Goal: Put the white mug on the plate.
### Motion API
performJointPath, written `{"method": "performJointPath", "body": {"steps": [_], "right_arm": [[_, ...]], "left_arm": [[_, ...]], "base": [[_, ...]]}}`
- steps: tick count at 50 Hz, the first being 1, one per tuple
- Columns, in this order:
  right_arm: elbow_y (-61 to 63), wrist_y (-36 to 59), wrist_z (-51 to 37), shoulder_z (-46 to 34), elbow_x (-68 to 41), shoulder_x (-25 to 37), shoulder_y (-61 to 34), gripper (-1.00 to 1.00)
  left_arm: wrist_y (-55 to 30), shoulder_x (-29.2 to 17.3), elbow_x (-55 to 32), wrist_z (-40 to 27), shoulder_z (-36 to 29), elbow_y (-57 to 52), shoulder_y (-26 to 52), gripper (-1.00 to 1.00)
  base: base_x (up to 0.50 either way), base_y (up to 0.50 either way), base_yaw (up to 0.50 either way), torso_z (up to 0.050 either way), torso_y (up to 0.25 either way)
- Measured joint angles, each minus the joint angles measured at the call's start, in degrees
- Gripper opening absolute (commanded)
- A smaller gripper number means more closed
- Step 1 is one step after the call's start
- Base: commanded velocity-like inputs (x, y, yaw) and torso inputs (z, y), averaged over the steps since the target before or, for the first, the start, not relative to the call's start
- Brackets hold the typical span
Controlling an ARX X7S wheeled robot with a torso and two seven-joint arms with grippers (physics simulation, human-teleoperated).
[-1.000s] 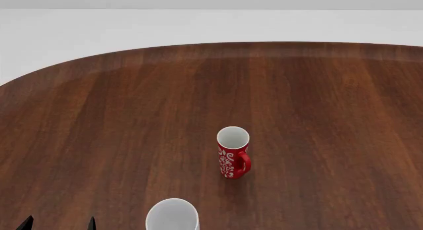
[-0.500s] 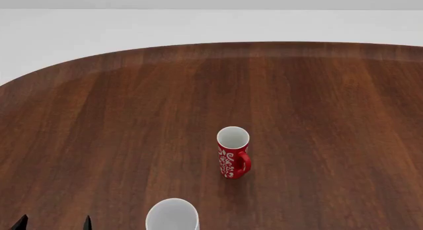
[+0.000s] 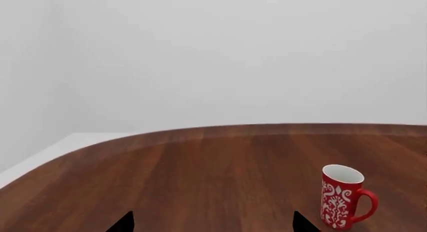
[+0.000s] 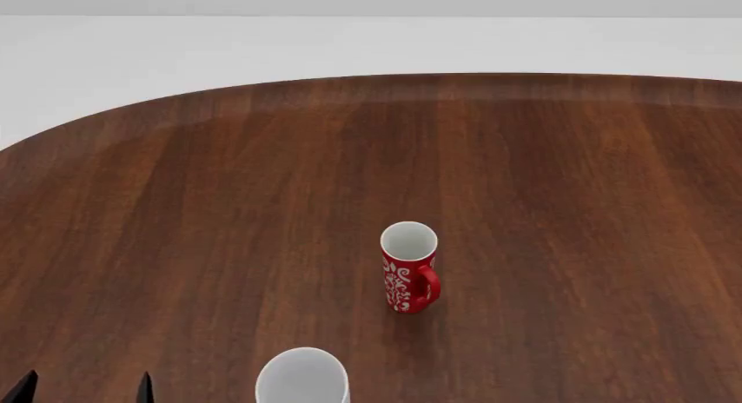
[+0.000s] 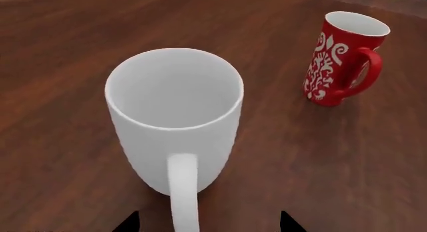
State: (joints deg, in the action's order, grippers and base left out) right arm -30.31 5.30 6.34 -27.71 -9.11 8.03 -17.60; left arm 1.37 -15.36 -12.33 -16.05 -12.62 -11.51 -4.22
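Note:
The white mug [image 5: 175,117] stands upright on the wooden table, with its handle [image 5: 183,192] pointing toward my right gripper [image 5: 208,225]. That gripper is open, its dark fingertips [image 5: 128,224] wide apart on either side of the handle and not touching it. In the head view the white mug [image 4: 302,379] is cut off by the near edge, and the right gripper does not show there. My left gripper [image 4: 82,391] sits at the near left, open and empty, also seen as left gripper [image 3: 213,227] over bare wood. The plate is out of view.
A slim red mug with white swirls [image 4: 409,277] stands upright near the table's middle, beyond the white mug and to its right, handle toward the near right; the red mug [image 5: 343,57] and red mug [image 3: 341,203] show in both wrist views. The table's curved far edge [image 4: 347,80] meets a pale floor.
In the head view the left gripper's fingertips have slid left and slightly away from the near edge. Both mugs stand where they were.

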Motion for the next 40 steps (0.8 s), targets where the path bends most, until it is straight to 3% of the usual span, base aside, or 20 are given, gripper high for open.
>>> {"method": "performJointPath", "body": {"steps": [40], "right_arm": [[-26.52, -12.23, 3.46, -2.99, -0.5, -5.82, -9.51, 1.0]], "left_arm": [[-0.06, -1.04, 0.09, -0.75, -2.03, -4.83, -1.79, 1.0]], "base": [[0.0, 0.0, 0.0, 0.0, 0.0]]}}
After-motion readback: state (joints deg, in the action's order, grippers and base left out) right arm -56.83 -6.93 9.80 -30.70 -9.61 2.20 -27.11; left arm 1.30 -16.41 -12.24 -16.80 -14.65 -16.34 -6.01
